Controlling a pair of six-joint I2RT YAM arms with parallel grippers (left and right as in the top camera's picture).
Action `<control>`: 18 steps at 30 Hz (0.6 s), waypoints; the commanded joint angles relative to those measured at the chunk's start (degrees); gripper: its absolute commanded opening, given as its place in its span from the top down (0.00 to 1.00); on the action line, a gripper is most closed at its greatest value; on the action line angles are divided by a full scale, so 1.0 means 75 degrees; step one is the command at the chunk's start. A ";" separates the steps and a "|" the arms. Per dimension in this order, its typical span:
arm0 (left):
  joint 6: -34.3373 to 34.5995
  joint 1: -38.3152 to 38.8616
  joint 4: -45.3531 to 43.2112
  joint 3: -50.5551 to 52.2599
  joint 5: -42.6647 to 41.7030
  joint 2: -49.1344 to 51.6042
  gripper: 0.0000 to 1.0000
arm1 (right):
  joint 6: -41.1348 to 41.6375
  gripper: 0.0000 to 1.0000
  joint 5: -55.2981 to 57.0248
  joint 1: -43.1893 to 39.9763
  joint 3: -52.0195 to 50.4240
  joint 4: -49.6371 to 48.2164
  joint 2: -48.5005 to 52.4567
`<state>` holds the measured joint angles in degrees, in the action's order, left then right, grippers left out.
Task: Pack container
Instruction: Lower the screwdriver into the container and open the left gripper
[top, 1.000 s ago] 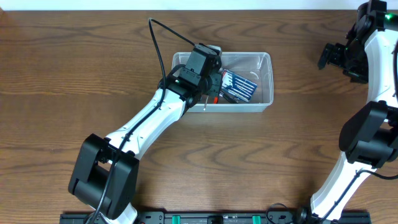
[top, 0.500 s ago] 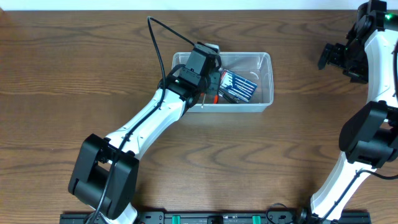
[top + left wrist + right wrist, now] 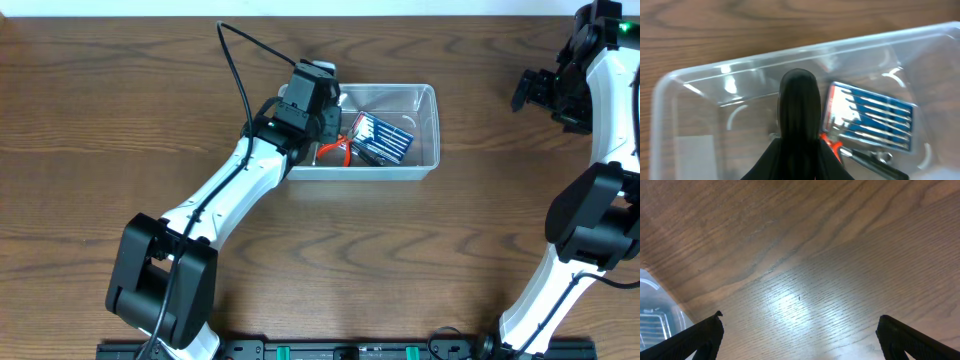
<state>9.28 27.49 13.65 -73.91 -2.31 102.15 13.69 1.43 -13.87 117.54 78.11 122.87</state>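
The clear plastic container (image 3: 431, 128) sits at the table's centre back. Inside it lie a blue card of small tools (image 3: 384, 140), orange-handled pliers (image 3: 334, 151) and, in the left wrist view, a dark metal wrench (image 3: 875, 158). My left gripper (image 3: 328, 108) hangs over the container's left end, its fingers nearly closed, holding a black object between them. In the left wrist view the object shows as one black shape above the bin (image 3: 700, 80) floor, left of the blue card (image 3: 872, 120). My right gripper (image 3: 530, 92) is open over bare table far to the right.
The right wrist view shows wood table between the wide-apart fingertips (image 3: 710, 330), and a corner of the container (image 3: 655, 311) at its left edge. The left arm's cable (image 3: 232, 60) loops up behind the wrist. The right arm stands along the table's right side.
My left gripper has drawn back left and slightly away from the bin's middle, uncovering the orange-handled pliers. The right arm has not moved.
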 commanded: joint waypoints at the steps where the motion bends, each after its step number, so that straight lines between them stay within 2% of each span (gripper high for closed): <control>1: -0.0463 0.0000 0.0017 -0.0149 -0.0501 0.0099 0.84 | 0.0140 0.01 0.0003 0.0009 0.0000 -0.0017 0.0006; 8: -0.1215 0.0000 0.0463 -0.0149 -0.1052 0.0099 0.84 | 0.0140 0.01 0.0003 0.0009 0.0000 -0.0017 0.0006; 18: -0.1862 0.0000 0.1294 -0.0149 -0.1070 0.0099 0.84 | 0.0140 0.01 0.0003 0.0009 0.0000 -0.0017 0.0006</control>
<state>-1.87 27.53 22.17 -73.91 -9.32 102.15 13.69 1.45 -13.87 117.54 78.11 122.87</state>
